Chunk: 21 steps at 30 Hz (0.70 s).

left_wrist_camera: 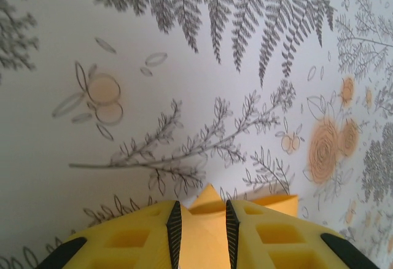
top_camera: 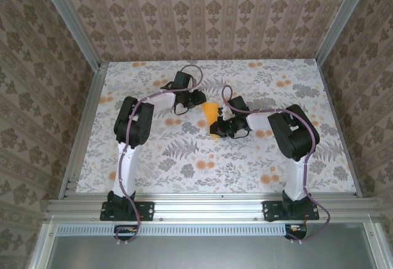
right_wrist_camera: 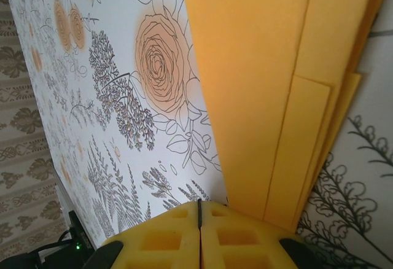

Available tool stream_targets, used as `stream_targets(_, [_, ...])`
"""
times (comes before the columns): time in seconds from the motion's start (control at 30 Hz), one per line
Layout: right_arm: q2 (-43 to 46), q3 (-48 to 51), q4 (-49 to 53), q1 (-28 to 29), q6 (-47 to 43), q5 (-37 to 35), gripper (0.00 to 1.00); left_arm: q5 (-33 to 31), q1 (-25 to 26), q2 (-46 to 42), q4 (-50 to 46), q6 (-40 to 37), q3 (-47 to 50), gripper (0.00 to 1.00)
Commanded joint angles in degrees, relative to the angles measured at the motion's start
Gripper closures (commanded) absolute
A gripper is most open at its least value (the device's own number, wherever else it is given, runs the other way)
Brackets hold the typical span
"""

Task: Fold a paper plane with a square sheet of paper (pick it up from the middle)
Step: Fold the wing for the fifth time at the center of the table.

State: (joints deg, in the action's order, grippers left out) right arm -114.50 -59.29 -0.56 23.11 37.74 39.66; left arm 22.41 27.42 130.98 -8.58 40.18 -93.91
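Observation:
The square sheet of paper (top_camera: pixel 210 110) is a folded, pointed orange shape lying on the flowered table, between my two grippers. In the left wrist view its tip (left_wrist_camera: pixel 209 195) pokes out between my left gripper's (left_wrist_camera: pixel 202 212) fingers. Those jaws stand a little apart, with the paper in the gap. My left gripper (top_camera: pixel 200 104) is at the paper's far-left side. In the right wrist view the layered folds of the paper (right_wrist_camera: pixel 264 66) stretch away to the right of my right gripper (right_wrist_camera: pixel 199 204). Its jaws are shut pad to pad with nothing between them, and the paper's near end runs under its right finger (right_wrist_camera: pixel 245 232). My right gripper (top_camera: pixel 214 126) is at the paper's near end.
The table (top_camera: pixel 184 164) is covered with a white cloth printed with grey ferns and orange flowers. Aluminium rails (top_camera: pixel 202 202) frame it, and wallpapered walls close in the back and both sides. Both arms reach in from the near edge and meet mid-table.

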Motion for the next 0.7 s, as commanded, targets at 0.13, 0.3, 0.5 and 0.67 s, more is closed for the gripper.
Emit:
stream_targets(0.13, [0.23,2.80,11.97,0.06,-0.11,-2.07,0.88,-5.95,-0.88,0.47,-6.85,-5.27,-4.70,0.66])
stream_targets(0.3, [10.16,-0.96,10.37,-0.12,0.02,-1.18,0.73,-8.88,-0.88,-5.36,-10.18,-7.90,-5.04,0.56])
stream_targets(0.5, [20.07,0.13,10.12,-2.99,0.76,-8.44,0.52,-12.57,0.49,-13.86,-10.77,-8.19,2.68,0.45])
stream_targets(0.67, [26.08,5.46,12.48,-8.37,0.86,-20.51,0.36,-22.14,5.42,-18.14,-17.86,-8.78,5.33,0.43])
